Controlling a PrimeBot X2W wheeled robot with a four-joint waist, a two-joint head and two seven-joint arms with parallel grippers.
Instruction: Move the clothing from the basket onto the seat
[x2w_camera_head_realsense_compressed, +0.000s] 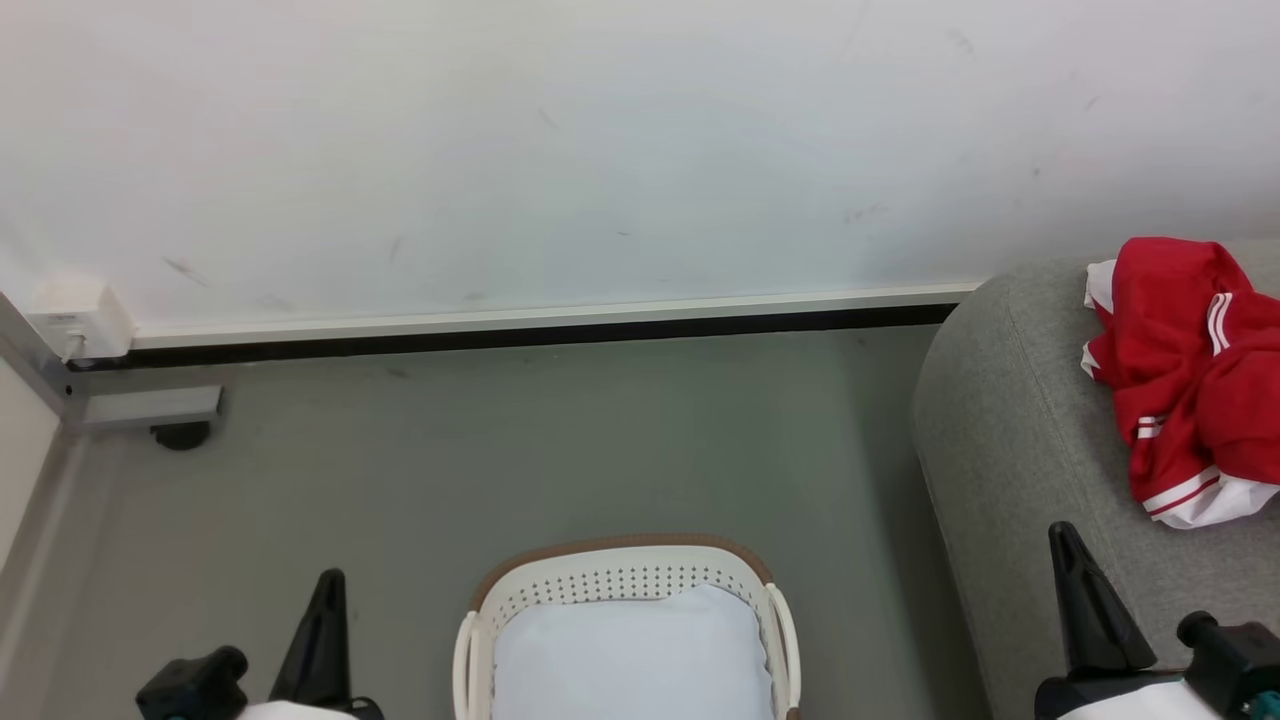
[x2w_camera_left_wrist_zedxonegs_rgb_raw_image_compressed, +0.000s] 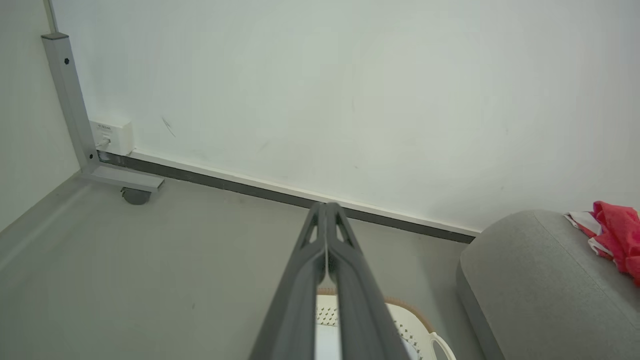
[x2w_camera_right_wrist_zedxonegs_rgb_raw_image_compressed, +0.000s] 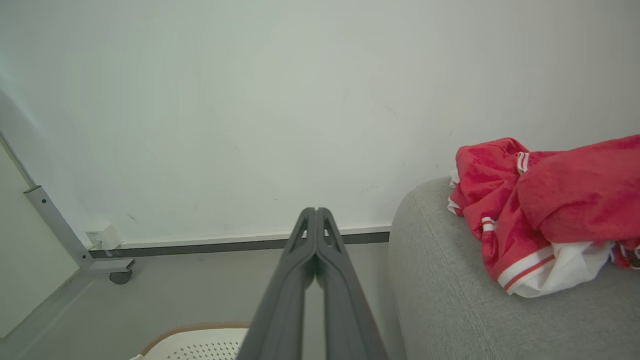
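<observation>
Your clothing (x2w_camera_head_realsense_compressed: 1190, 375) is lying on the seat (x2w_camera_head_realsense_compressed: 1020, 450) at the right edge of the head view. It's bunching up into a crumpled red heap, with white trim and thin white stripes peeking out of the folds. In the right wrist view the fabric is looking soft and slightly fuzzy.

The seat is bulging in from the right as one big rounded shape, and it's wearing a light grey woven cloth.

The basket (x2w_camera_head_realsense_compressed: 620, 570) is standing at bottom centre on the smooth grey floor (x2w_camera_head_realsense_compressed: 500, 450), near the seat's left flank. It's showing cream plastic, rows of small round holes in the wall, a brown band round the rim and looped side handles. A pale bluish-white cloth (x2w_camera_head_realsense_compressed: 630, 650) is lying inside and looking fairly flat, with an uneven edge.

Your left gripper (x2w_camera_head_realsense_compressed: 328, 580) is poking up at lower left of the head view. In its wrist view the two long dark fingers (x2w_camera_left_wrist_zedxonegs_rgb_raw_image_compressed: 302, 280) are pressing flat together right to the tip, and they're gripping nothing.

Your right gripper (x2w_camera_head_realsense_compressed: 1060, 532) is rising at lower right, in front of the seat and below the heap, and it isn't touching the cloth. Its fingers (x2w_camera_right_wrist_zedxonegs_rgb_raw_image_compressed: 292, 285) are also pinching fully together with nothing between them.

Behind everything, a scuffed white wall (x2w_camera_head_realsense_compressed: 600, 150) is meeting the floor along a pale strip over a black baseboard (x2w_camera_head_realsense_compressed: 520, 335). A grey metal post (x2w_camera_left_wrist_zedxonegs_rgb_raw_image_compressed: 70, 100) with a small caster is standing at the upper left.
</observation>
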